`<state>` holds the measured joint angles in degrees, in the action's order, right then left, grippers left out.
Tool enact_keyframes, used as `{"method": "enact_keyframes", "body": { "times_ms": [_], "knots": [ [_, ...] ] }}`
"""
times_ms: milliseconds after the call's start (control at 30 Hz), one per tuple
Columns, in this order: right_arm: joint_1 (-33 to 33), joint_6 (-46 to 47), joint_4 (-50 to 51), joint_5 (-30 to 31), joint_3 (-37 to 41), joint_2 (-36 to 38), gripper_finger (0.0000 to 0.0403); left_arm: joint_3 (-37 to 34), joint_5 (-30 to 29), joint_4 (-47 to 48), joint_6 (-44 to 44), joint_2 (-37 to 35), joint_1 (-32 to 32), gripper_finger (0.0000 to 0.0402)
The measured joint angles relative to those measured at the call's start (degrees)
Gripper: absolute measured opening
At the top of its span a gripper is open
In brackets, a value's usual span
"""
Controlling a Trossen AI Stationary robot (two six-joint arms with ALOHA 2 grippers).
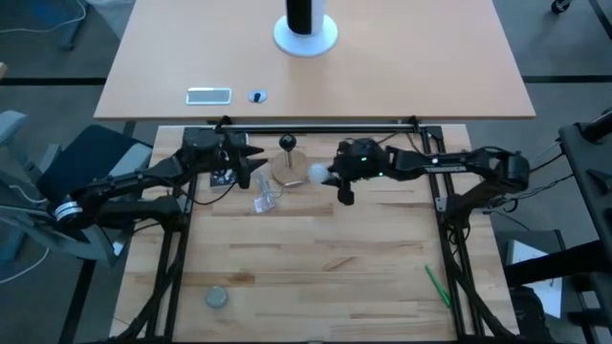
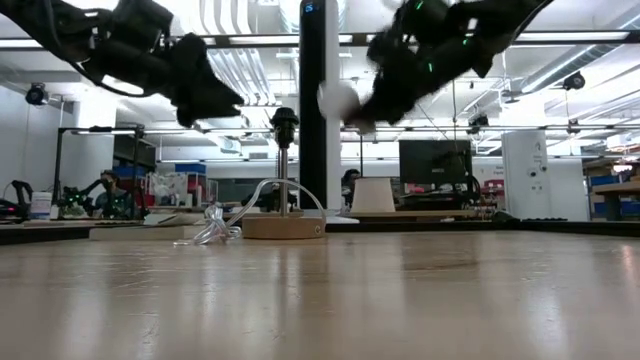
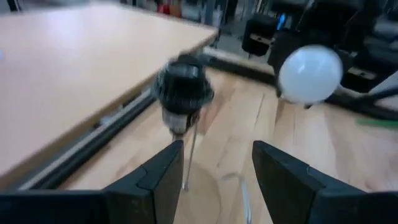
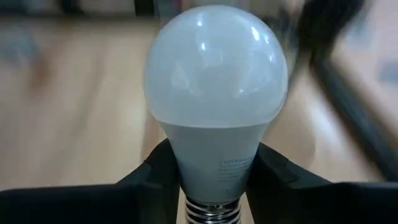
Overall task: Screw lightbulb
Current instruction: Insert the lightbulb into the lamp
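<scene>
The lightbulb point(image 4: 216, 81), white and frosted with a silvery screw base point(image 4: 211, 213), hangs in the air in my right gripper point(image 4: 214, 171), which is shut on it. In the high view the lightbulb point(image 1: 316, 174) floats just right of a small lamp: a black socket point(image 1: 287, 143) on a thin rod above a round wooden base point(image 2: 283, 228). My left gripper point(image 3: 214, 168) stands open left of the socket point(image 3: 182, 87), holding nothing, with the lightbulb point(image 3: 310, 73) beyond it. My right gripper pinches the lightbulb's grey tapering neck point(image 4: 214, 155) between its two fingers point(image 4: 158, 177), just above the screw base. The fingers come from the table's right, slanting slightly down. The globe sticks out past the fingertips, and the lightbulb point(image 2: 338, 98) is lifted clear of the table, above socket height.
A clear plastic piece point(image 1: 266, 199) lies beside the wooden base, with the lamp's cord. A grey disc point(image 1: 217, 298) lies near the front left and a green stick point(image 1: 437, 285) at the front right. A black post on a white foot point(image 1: 306, 33) stands on the far table.
</scene>
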<state>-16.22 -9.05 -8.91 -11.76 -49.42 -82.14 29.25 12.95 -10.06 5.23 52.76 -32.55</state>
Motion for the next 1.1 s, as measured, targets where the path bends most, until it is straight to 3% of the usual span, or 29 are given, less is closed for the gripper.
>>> {"method": "enact_keyframes", "body": {
  "times_ms": [267, 467, 600, 700, 800, 1100],
  "knots": [
    [-0.9, 3.0, -28.5, -0.8, 2.8, -2.6, 0.0120, -4.0, 0.0, -21.8, 6.4, 1.2, 0.6, 0.0183],
    [-3.1, 9.8, -52.6, -3.6, 2.6, -12.0, 0.0120, -7.3, -0.8, -37.4, 9.8, 5.1, 1.0, 0.0183],
    [-4.9, 15.7, -62.7, -7.9, 0.4, -19.0, 0.0120, -9.7, -3.0, -51.9, 13.5, 8.6, 1.2, 0.0183],
    [-5.3, 17.9, -66.9, -8.2, -2.0, -23.5, 0.0120, -10.9, -2.9, -58.9, 15.0, 10.8, 1.3, 0.0183],
    [-5.4, 17.2, -68.5, -8.6, -5.1, -26.7, 0.0120, -11.0, -3.1, -60.1, 15.4, 13.1, 1.3, 0.0183],
    [-9.5, 19.5, -62.2, -8.2, -17.2, -32.7, 0.0120, -8.6, -3.6, -67.3, 15.4, 19.4, 1.4, 0.0183]
  ]
}}
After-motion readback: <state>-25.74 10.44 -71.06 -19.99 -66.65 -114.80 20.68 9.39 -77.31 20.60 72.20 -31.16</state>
